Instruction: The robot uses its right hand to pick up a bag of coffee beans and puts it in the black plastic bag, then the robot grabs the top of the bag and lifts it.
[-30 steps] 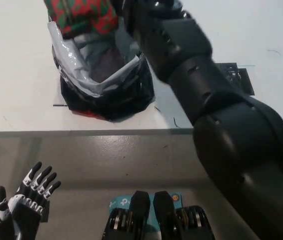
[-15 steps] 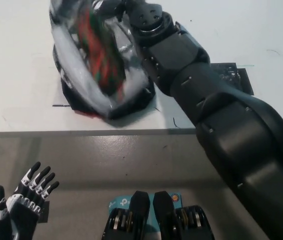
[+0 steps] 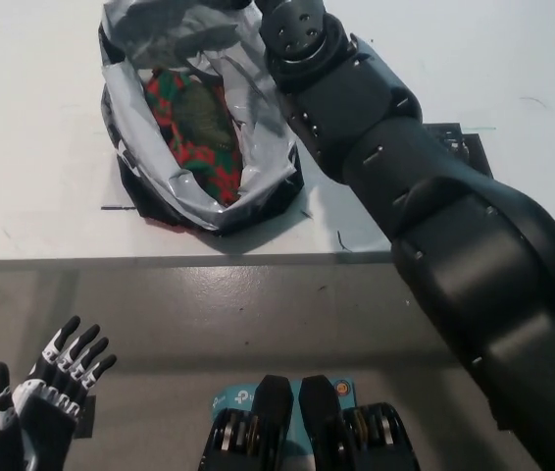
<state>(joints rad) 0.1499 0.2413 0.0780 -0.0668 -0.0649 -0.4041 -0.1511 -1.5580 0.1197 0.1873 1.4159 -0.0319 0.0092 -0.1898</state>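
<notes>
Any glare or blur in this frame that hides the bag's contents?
Head view: sharp now; the black plastic bag shows grey sheen on its folded rim, yet the red-green coffee bag inside reads clearly; right hand is cut off at the top edge.

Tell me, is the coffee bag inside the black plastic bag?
Inside. The red and green coffee bag lies within the black bag's open mouth.

Bright, even light from above; the white table (image 3: pixel 42 147) looks slightly overexposed, glare shines on the black plastic bag (image 3: pixel 258 128), edges are soft.
</notes>
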